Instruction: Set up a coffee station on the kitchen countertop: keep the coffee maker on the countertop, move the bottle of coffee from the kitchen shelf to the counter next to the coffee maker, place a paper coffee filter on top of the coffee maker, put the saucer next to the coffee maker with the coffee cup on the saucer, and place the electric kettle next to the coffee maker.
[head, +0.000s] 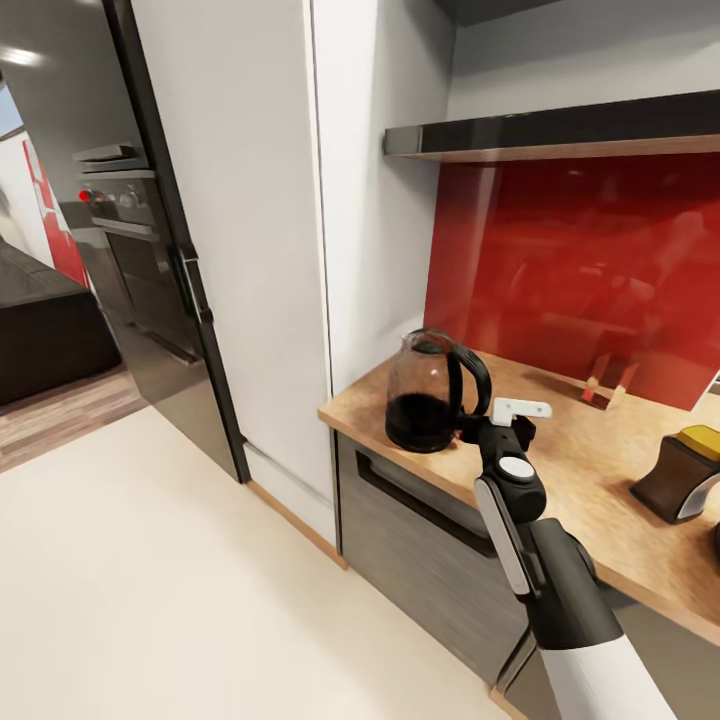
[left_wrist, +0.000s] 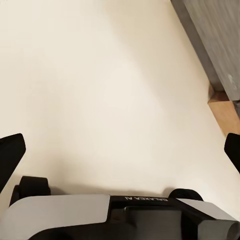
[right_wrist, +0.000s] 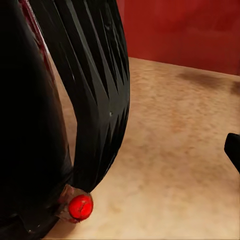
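The electric kettle (head: 425, 390), smoky glass with a black loop handle, stands at the left end of the kitchen countertop (head: 570, 450). My right gripper (head: 480, 427) is at the foot of that handle, jaws open. In the right wrist view the handle (right_wrist: 100, 90) and red switch (right_wrist: 80, 206) loom close, and one fingertip (right_wrist: 233, 149) stays clear of them over bare wood. The bottle of coffee (head: 685, 470), brown with a yellow lid, sits at the right edge. My left gripper (left_wrist: 120, 150) hangs open over the floor. Coffee maker, saucer and cup are out of view.
A dark shelf (head: 560, 135) runs above the red backsplash (head: 590, 270). A tall white cabinet (head: 290, 230) bounds the counter's left end, with a black oven column (head: 140, 270) beyond. A small wooden stand (head: 610, 385) leans at the backsplash. Cream floor (head: 180, 580) spreads to the left.
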